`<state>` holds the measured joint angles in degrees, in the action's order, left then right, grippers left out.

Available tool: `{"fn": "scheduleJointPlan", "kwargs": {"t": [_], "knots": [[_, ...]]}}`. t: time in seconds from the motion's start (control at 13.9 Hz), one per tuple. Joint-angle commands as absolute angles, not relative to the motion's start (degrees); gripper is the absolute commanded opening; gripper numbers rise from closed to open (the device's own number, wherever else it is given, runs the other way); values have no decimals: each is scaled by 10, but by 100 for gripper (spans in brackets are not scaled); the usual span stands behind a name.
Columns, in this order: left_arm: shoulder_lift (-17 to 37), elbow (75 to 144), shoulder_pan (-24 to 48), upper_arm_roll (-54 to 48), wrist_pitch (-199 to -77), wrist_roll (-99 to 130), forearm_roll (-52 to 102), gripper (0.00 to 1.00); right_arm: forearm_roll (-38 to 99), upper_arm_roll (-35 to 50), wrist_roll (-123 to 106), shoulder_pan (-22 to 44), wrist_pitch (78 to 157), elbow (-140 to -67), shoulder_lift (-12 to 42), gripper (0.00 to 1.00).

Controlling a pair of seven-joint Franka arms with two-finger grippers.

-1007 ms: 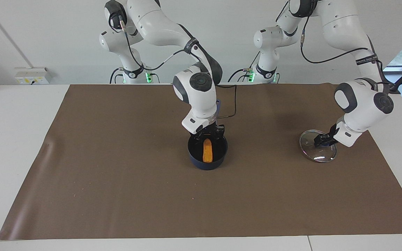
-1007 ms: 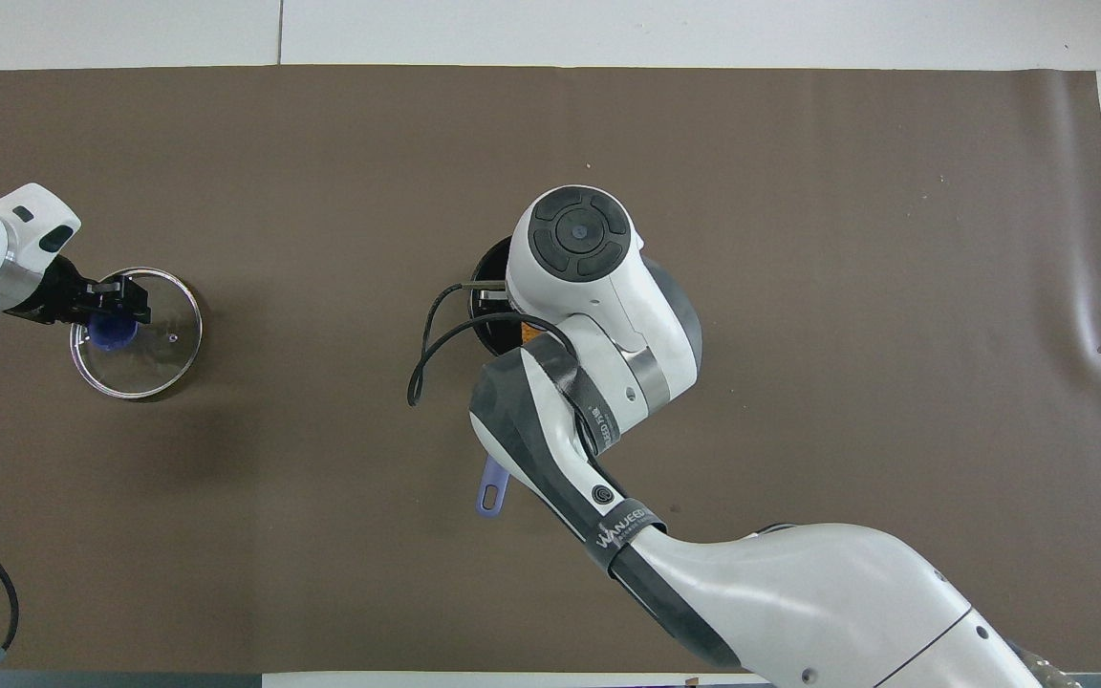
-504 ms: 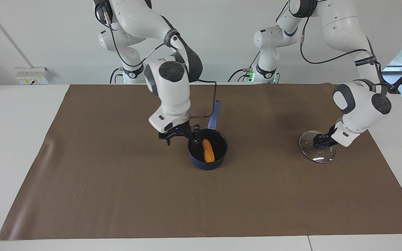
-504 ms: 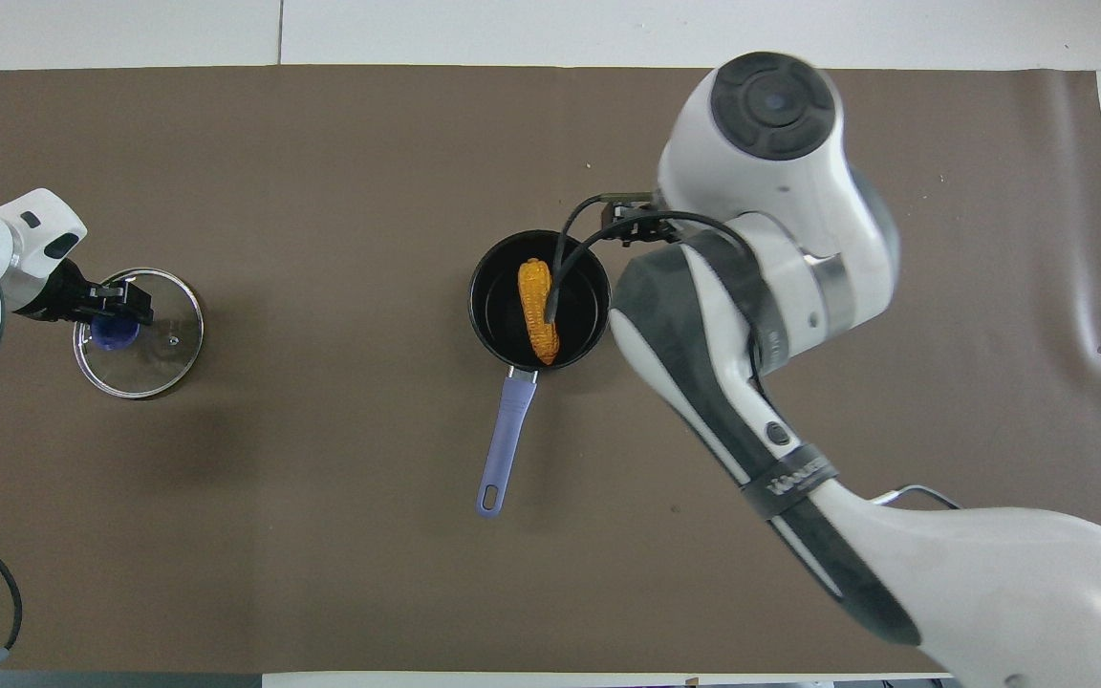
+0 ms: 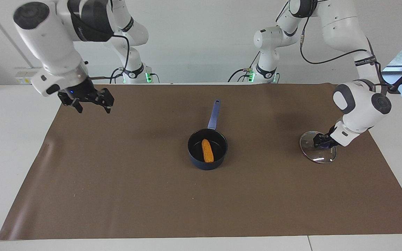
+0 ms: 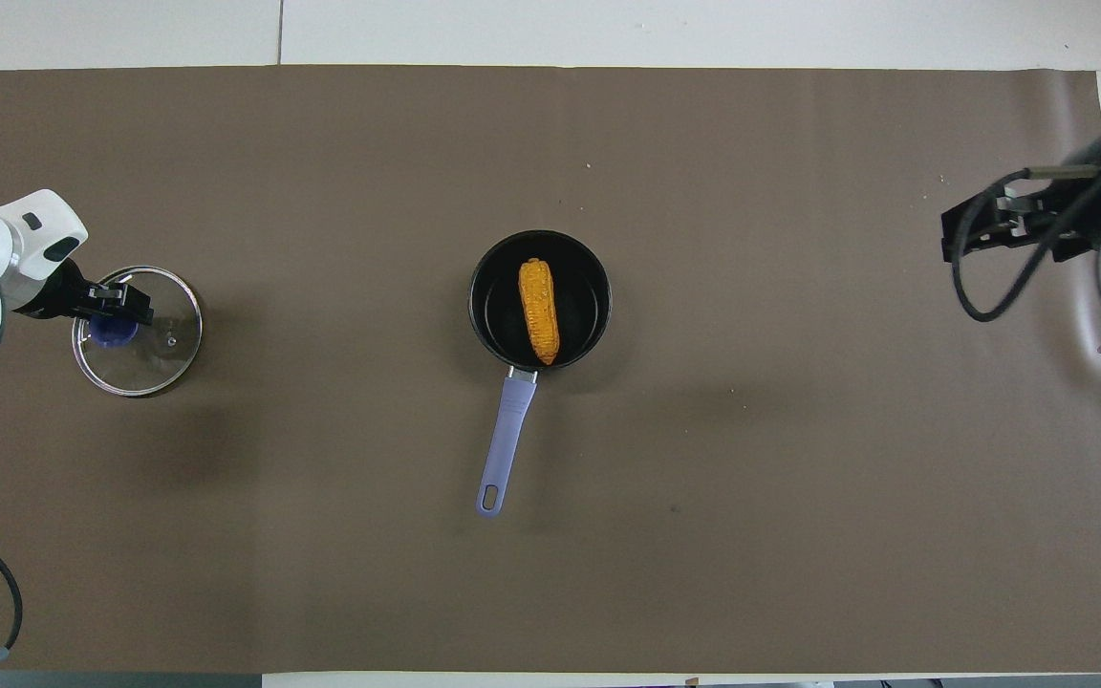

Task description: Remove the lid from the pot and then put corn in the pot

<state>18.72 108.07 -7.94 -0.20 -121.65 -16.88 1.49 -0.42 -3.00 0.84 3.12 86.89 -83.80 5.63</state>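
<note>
The corn cob (image 5: 207, 151) lies in the saucepan (image 5: 207, 162), long axis along its handle; the left gripper (image 5: 321, 141) sits at the lid (image 5: 318, 151) knob, grip unreadable; the right gripper (image 5: 91, 102) hangs wide, empty, well apart.

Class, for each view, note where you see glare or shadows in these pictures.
Facing view: pale glare streaks the glass of the lid; a soft shadow darkens the brown mat near it. Overhead view: the lid casts a dim shadow robot-side on the mat; the pot has a dark, unlit inside.
</note>
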Motion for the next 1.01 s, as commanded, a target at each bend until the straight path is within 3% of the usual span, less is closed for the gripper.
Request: {"fn": "scheduleJointPlan", "kwargs": {"t": [0.0, 0.22, 0.29, 0.58, 0.94], "knots": [[182, 1074, -77, -4, -1224, -185, 5, 100, -11, -21, -35, 21, 911, -965, -32, 100], [152, 1044, -73, -6, -1165, -175, 6, 100, -39, -40, -45, 28, 941, -976, -25, 100], [137, 1028, -63, -6, -1141, -151, 6, 100, -33, -54, -46, 32, 934, -956, -4, 100], [85, 965, -12, -4, -1021, -39, 4, 100, -26, -75, -76, 33, 921, -960, -9, 100], [-25, 974, -9, -6, -893, -40, 4, 100, -26, -46, -70, 16, 919, -944, 1, 100]]}}
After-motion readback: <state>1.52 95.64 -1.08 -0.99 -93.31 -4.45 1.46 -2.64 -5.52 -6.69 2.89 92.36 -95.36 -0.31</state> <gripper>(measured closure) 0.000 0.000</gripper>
